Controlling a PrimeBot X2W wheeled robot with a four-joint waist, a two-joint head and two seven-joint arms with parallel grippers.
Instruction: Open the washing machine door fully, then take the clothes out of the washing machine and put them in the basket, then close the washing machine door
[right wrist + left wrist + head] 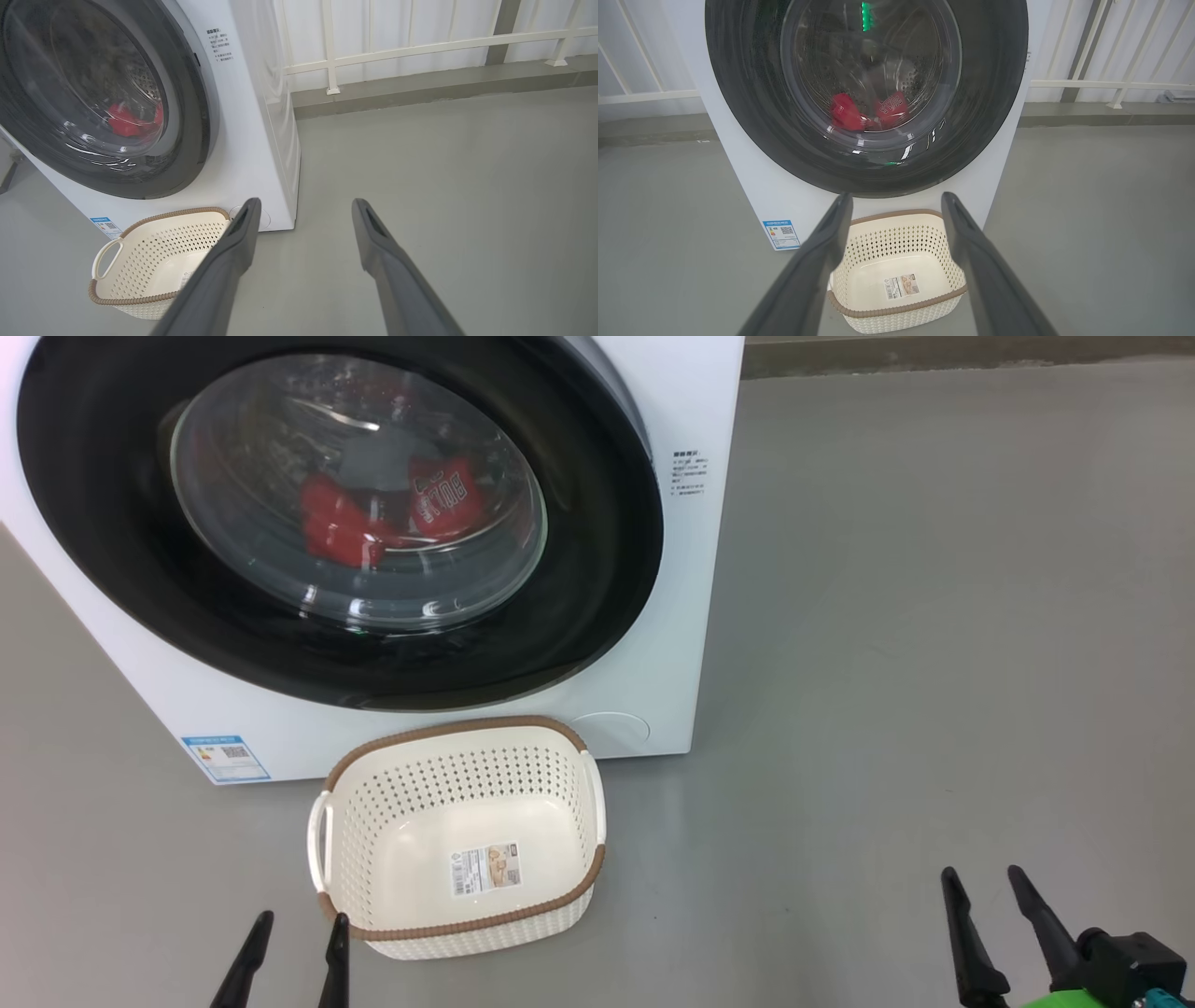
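The washing machine door (579,551) looks shut flush against the washing machine (695,616) and fills the upper left of the head view. The red clothes (392,513) lie behind its glass at the bottom of the drum, so none of the task appears to be done yet. Both sets of fingers are spread wide and hold nothing: the left gripper (303,919) sits at the lower left, close to the near corner of the basket (448,775), and the right gripper (982,873) sits at the lower right over bare floor (887,663). The first risk is probably the door itself. Its glossy black rim offers little to hook, and I cannot tell for certain where the catch is, so a finger could skid off or leave the door only partly open and in the way of the reach. The empty basket stands right below the door, against the washer's front. It looks light, so a lowered arm could knock it aside. It is also small, and a dragged garment could catch on the drum's lip or spill over the basket's rim onto the floor.
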